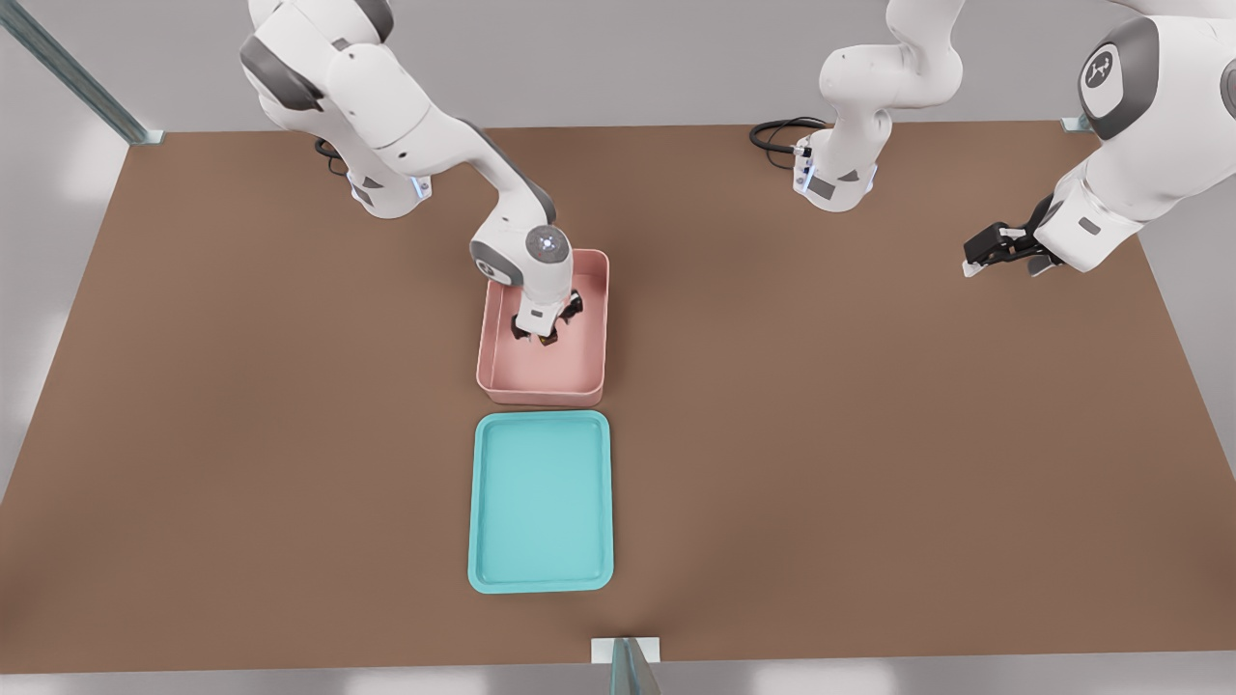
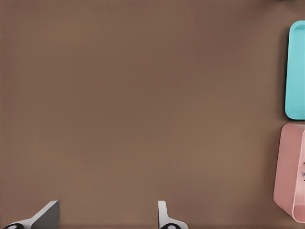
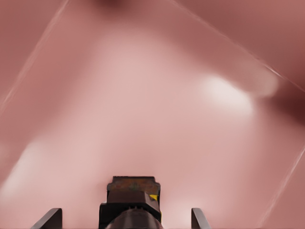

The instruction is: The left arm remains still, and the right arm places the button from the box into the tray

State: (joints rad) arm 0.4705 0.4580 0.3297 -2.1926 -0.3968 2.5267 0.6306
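A brown tabletop (image 1: 241,434) carries two containers with wide bare surface on every side. The turquoise tray (image 1: 541,574) lies just beside the pink box (image 1: 502,372), on the side away from the arm bases, a narrow strip of tabletop between them; both run lengthwise along the same line. The right arm (image 1: 425,135) reaches down into the box, its hand (image 1: 547,333) low inside, clear of the walls. The front view shows only a dark speck under the hand. The right wrist view shows the button (image 3: 133,191), a black block with a sliver of yellow, on the box floor between the two fingers (image 3: 47,218), which stand apart. Its facing is unclear.
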